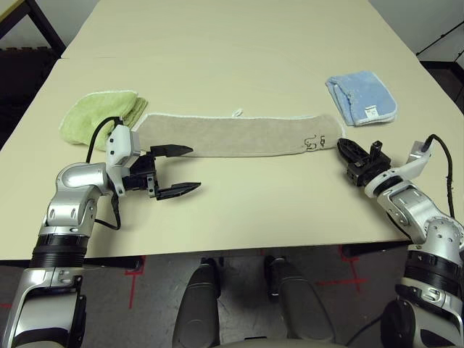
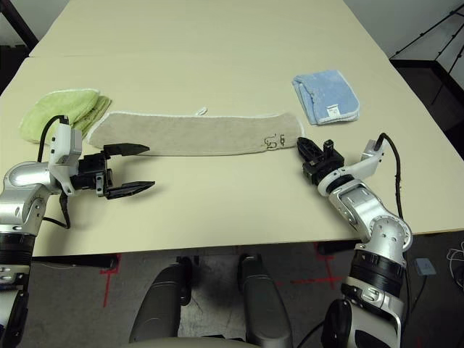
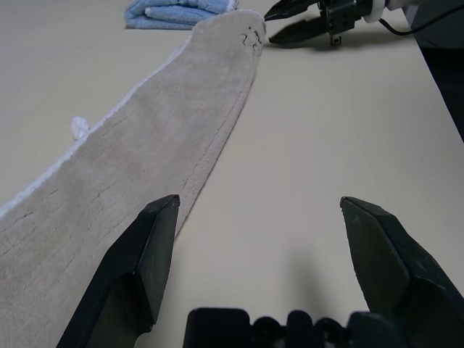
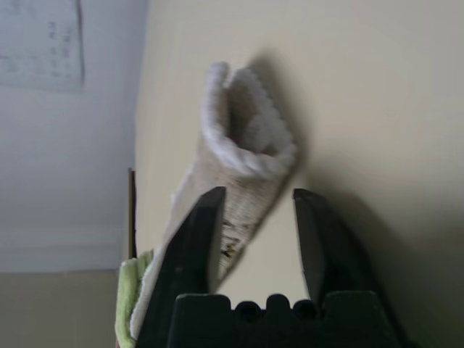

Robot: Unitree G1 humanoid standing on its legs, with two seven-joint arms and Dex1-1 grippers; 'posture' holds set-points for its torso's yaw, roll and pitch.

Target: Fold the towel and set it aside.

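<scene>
The beige towel lies on the table as a long narrow strip running left to right, with white edging along its far side, a small white loop near the middle of that side and a dark logo near its right end. My left gripper is open, its far finger at the strip's near left edge and its near finger over bare table. At the right end of the strip, my right gripper points at the folded end. Its fingers stand a little apart, and the cloth lies just beyond their tips.
A folded light green towel touches the strip's left end. A folded light blue towel with a white tag lies behind the right end. The table's front edge runs close below both arms.
</scene>
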